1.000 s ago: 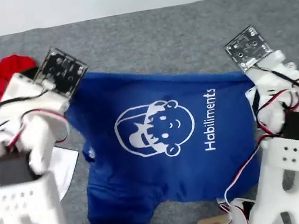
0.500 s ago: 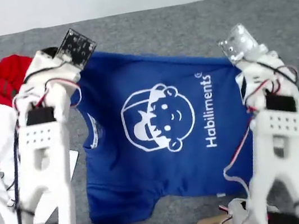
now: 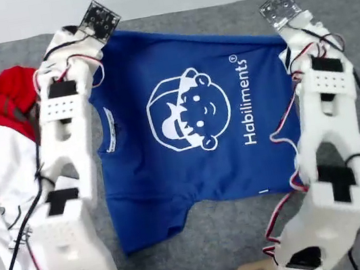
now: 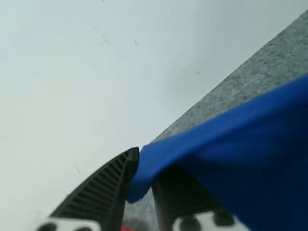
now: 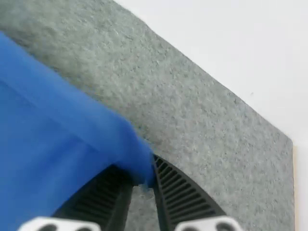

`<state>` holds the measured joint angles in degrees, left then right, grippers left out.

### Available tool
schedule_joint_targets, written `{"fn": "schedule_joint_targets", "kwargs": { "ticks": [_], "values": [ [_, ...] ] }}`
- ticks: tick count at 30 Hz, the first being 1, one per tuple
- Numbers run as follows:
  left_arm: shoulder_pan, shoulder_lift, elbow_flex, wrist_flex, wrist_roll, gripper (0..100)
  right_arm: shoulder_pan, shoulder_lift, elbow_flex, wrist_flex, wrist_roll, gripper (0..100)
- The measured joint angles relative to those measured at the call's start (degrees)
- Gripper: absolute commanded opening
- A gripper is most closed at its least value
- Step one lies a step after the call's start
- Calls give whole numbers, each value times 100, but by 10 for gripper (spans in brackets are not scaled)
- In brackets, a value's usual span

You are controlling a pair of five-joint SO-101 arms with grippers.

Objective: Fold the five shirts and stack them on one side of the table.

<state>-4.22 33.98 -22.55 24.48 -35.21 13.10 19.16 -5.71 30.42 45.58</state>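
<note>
You've stretched both arms toward 12 o'clock over the last second, drawing the blue shirt (image 3: 192, 126) flatter up the desk (image 3: 217, 26). Your left hand (image 4: 144, 169) is clenched on its 11 o'clock corner, and your right hand (image 5: 142, 175) on its 1 o'clock corner.

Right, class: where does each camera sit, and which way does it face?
High view: above the table, looking down on the blue shirt; left arm and right arm show.
Left wrist view: on that wrist, facing past the left claw to the table's edge.
Right wrist view: same, past the right claw.
Shared: each claw pinches the blue shirt.
</note>
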Motion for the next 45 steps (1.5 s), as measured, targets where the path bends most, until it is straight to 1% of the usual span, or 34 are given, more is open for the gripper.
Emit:
{"fn": "schedule_joint_targets", "kwargs": {
  "ticks": [4, 11, 14, 17, 24, 30, 32, 35, 37, 39, 42, 45],
  "values": [
    [18, 703, -1125, 624, -18, 3, 35, 457, -545, 114, 0, 9],
    [79, 1371, -2989, 2567, -70, 3, 35, 492, -905, 826, 79, 9],
    [114, 1600, -3508, 3297, -70, 3, 18, 492, -905, 1099, 229, 9],
    [185, 1829, -3824, 3798, -70, 3, -62, 492, -905, 1248, 273, 12],
    [255, 2224, -4167, 4580, -70, 3, -448, 791, -914, 1741, 246, 39],
    [281, 2400, -4176, 5073, -70, 3, -668, 870, -914, 2040, -501, 50],
    [290, 2453, -4176, 5204, -70, 3, -738, 914, -914, 2057, -712, 87],
    [290, 2541, -4176, 5363, -70, 3, -914, 949, -914, 2057, -897, 191],
    [290, 2611, -4176, 5451, -70, 3, -1037, 949, -914, 1952, -1064, 257],
    [290, 2655, -4176, 5521, -70, 3, -1125, 1002, -914, 1714, -1301, 295],
    [290, 2725, -4176, 5547, -70, 3, -1222, 1336, -914, 1196, -1600, 296],
    [290, 2813, -4176, 5565, -70, 3, -1292, 1741, -914, 642, -1697, 296]
  ]
}}
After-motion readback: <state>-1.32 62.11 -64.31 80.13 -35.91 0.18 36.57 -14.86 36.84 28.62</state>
